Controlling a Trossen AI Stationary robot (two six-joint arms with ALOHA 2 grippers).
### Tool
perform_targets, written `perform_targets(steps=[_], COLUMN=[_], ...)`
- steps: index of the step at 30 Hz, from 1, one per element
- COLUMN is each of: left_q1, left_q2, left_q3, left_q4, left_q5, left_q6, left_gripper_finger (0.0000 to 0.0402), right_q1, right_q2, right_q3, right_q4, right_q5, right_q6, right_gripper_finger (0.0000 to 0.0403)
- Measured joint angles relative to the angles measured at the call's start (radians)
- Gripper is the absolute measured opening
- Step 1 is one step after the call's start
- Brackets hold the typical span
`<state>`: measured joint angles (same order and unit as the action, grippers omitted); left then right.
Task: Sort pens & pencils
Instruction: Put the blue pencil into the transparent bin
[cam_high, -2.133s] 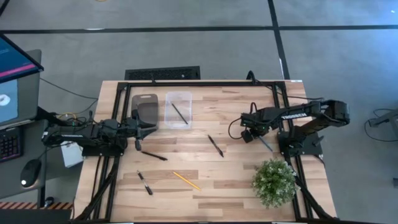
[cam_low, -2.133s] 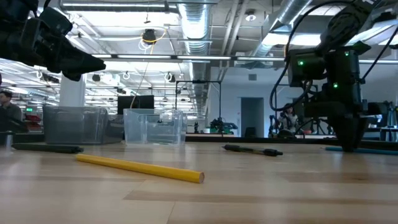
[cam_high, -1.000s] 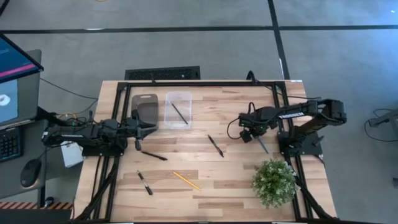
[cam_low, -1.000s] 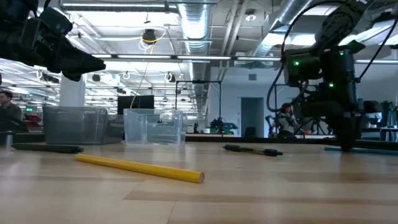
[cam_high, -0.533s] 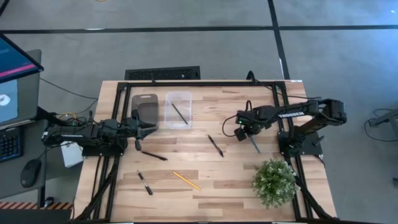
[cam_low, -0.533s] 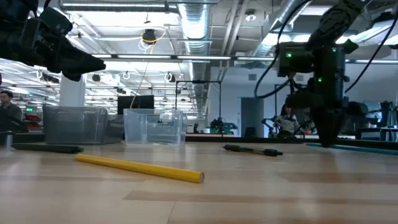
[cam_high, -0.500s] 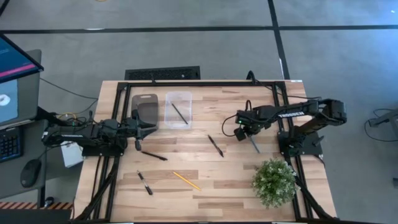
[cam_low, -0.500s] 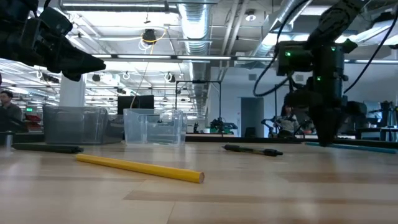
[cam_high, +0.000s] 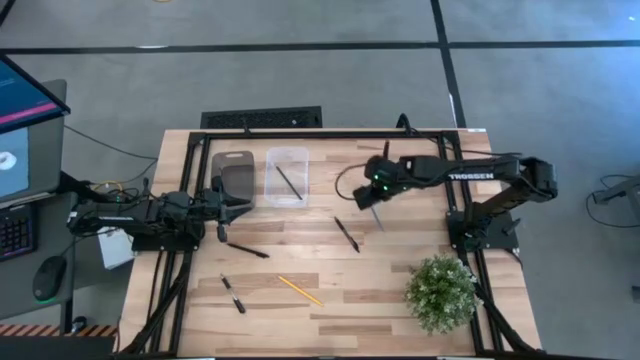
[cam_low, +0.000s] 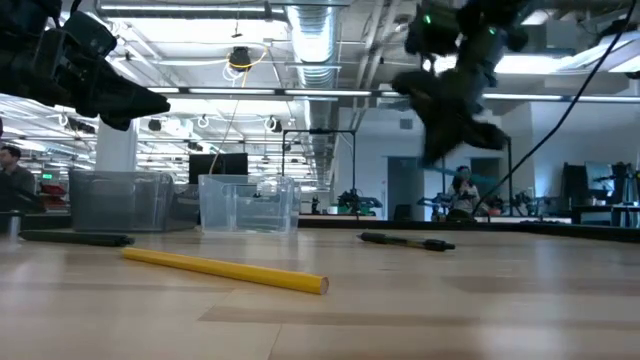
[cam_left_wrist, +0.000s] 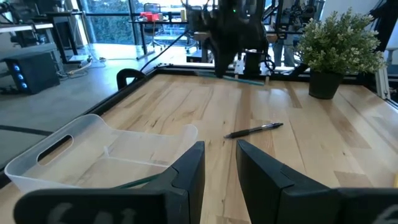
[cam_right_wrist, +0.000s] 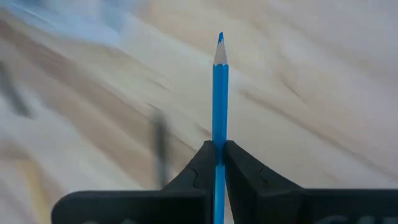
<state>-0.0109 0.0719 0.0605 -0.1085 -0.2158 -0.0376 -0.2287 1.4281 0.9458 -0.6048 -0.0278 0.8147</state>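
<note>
My right gripper (cam_high: 375, 192) is above the table's middle-right, raised high in the low view (cam_low: 450, 100), and shut on the blue pencil (cam_right_wrist: 220, 93). My left gripper (cam_high: 226, 206) waits open (cam_left_wrist: 219, 163) beside the grey bin (cam_high: 236, 172). The dark pencil (cam_high: 288, 182) lies in the clear bin (cam_high: 287, 160). The yellow pencil (cam_high: 300, 290) (cam_low: 225, 270) lies flat near the near edge. Three black pens lie flat on the wood: one mid-table (cam_high: 347, 234) (cam_left_wrist: 255, 130), one (cam_high: 247, 250) near my left gripper, and one (cam_high: 233, 294) near the near edge. My right gripper pinches the blue pencil's shaft (cam_right_wrist: 218, 144) between its two fingers (cam_right_wrist: 202, 165). The pencil runs along the fingers, and its sharpened tip (cam_right_wrist: 220, 38) sticks out well beyond them. The pencil is lifted clear of the table.
A potted plant (cam_high: 440, 292) stands at the near right corner. The black frame rail (cam_high: 330, 134) runs along the far edge. Bare wood (cam_high: 400, 270) lies between the mid-table pen and the plant. A monitor (cam_high: 20, 130) stands off the table's left.
My right gripper has carried the blue pencil up off the table by the right edge. It has moved up and toward the far left, toward the clear bin, staying shut on the pencil. The pencil is now lifted clear.
</note>
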Motion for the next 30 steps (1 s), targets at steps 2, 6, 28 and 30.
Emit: perform_targets(steps=[2,6,28,30], left_q1=[0.000,0.000,0.000,0.000], left_q2=[0.000,0.000,0.000,0.000], left_q3=[0.000,0.000,0.000,0.000], left_q4=[0.000,0.000,0.000,0.000], left_q5=[0.000,0.000,0.000,0.000], left_q6=[0.000,0.000,0.005,0.012], left_gripper_finger=[0.0082,0.0082,0.0082,0.0082], right_q1=[0.000,0.000,-0.038,-0.049], right_q2=[0.000,-0.001,0.190,0.232], right_q3=[0.037,0.100,0.153,0.166], right_q4=[0.076,0.244,0.838,0.898], right_q5=[0.000,0.001,0.014,-0.012], right_q6=[-0.032,-0.090,-0.171,-0.171], right_gripper_finger=[0.0043,0.0043,0.0043,0.0043])
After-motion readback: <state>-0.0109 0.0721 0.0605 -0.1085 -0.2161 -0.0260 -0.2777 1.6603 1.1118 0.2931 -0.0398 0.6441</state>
